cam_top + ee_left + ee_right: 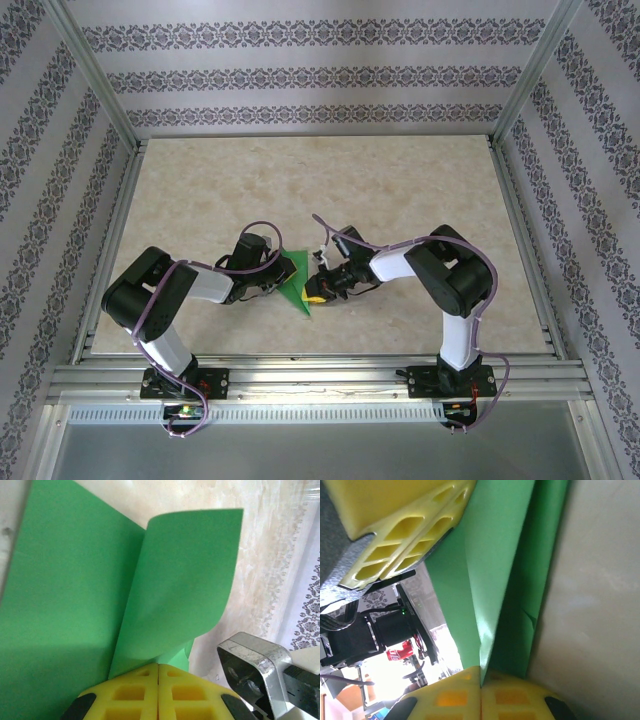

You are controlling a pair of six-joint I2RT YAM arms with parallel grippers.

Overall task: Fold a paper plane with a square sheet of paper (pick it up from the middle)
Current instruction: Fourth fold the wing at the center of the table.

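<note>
Mid-fold, judging by the creases. Clamped tight on the square sheet of paper (pixel 297 287) with left hand (pixel 288 272) and right hand (pixel 322 288) alike, from opposite sides, close to the desk (pixel 400 180) near its front middle. Partly folded, with a loose flap curling up. Next, probably: flatten that flap, press along the crease, keep edges aligned.

Pale marbled tabletop (pixel 300 180) sits bright under even light, boxed in by walls (pixel 300 75) papered in grey floral bands, aluminium posts (pixel 93 75) at the corners, rails (pixel 320 378) along the near edge.
</note>
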